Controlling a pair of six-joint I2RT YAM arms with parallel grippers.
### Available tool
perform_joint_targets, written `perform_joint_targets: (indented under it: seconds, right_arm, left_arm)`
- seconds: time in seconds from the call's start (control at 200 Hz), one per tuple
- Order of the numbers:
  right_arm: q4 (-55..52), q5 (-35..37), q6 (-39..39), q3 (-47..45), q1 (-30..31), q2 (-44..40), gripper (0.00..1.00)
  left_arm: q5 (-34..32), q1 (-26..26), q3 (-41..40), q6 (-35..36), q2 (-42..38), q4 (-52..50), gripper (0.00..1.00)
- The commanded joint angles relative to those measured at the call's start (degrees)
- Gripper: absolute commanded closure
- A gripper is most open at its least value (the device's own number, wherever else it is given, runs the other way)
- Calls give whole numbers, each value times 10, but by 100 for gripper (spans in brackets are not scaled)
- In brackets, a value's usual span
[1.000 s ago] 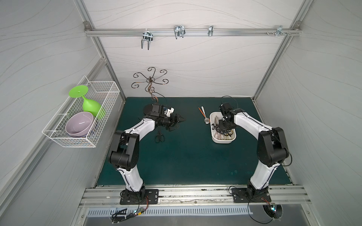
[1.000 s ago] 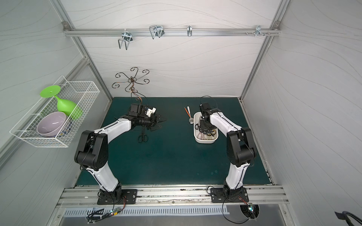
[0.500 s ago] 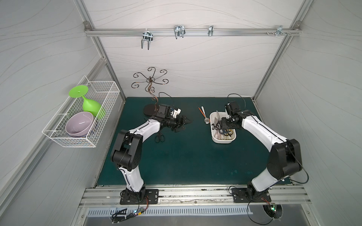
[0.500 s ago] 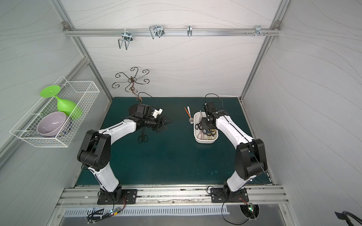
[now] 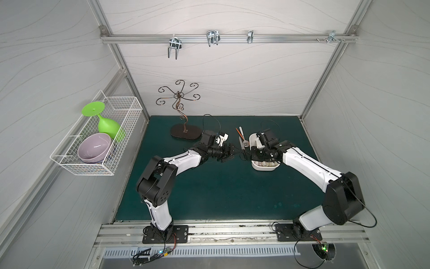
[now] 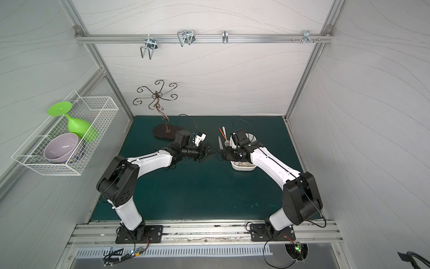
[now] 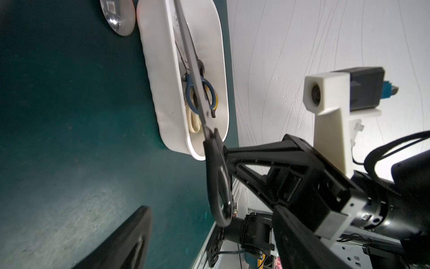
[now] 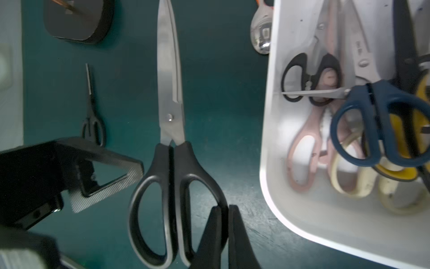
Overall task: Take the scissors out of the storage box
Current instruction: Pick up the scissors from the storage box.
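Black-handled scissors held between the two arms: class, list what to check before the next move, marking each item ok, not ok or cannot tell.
1. Right end effector shut on the handle of the black-handled scissors: ok.
2. Blades closed: ok.
3. Scissors outside the box, over the mat: ok.
4. Left end effector open: ok.
5. Left end effector gripping the scissors: not ok; its finger is beside the handle, apart.
6. Box emptied: not ok; blue scissors and others lie inside.
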Motion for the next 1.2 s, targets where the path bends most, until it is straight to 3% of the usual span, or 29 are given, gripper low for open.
perform_joint_targets:
  seconds: [0.0, 0.315, 0.405, 0.48, 0.515, 0.63, 0.71, 0.785, 0.85, 0.955, 1.025, 1.135, 1.19]
  right_arm:
    - [27, -38, 23, 2, 8, 4, 100]
    - [43, -44, 39, 2, 16, 17, 100]
    - [47, -46, 42, 5, 16, 19, 100]
    - [52, -46, 45, 4, 16, 19, 100]
    - [53, -46, 46, 4, 16, 19, 100]
    - [55, -42, 47, 4, 16, 19, 100]
    - [56, -40, 48, 3, 16, 19, 100]
    - [59, -40, 47, 3, 16, 20, 100]
    - [60, -41, 47, 3, 16, 21, 100]
    - [61, -42, 47, 3, 16, 22, 100]
    - [63, -42, 47, 3, 16, 23, 100]
    - [65, -46, 47, 4, 16, 26, 100]
    - [63, -46, 46, 6, 16, 27, 92]
  left_arm:
    - [-2, 0, 17, -7, -2, 35, 18]
    - [14, -18, 5, -37, 2, 64, 34]
    - [18, -20, 4, -44, 3, 69, 45]
    - [20, -22, 1, -46, 5, 72, 46]
    - [20, -22, 0, -46, 5, 73, 52]
    - [22, -24, 0, -48, 5, 74, 58]
    - [24, -24, 1, -48, 7, 75, 71]
    - [26, -24, 2, -49, 10, 77, 74]
    - [26, -24, 2, -50, 11, 77, 83]
    - [28, -24, 3, -51, 11, 77, 86]
    - [28, -24, 4, -51, 11, 77, 94]
    - [28, -24, 4, -50, 11, 76, 96]
    - [29, -24, 4, -49, 12, 74, 96]
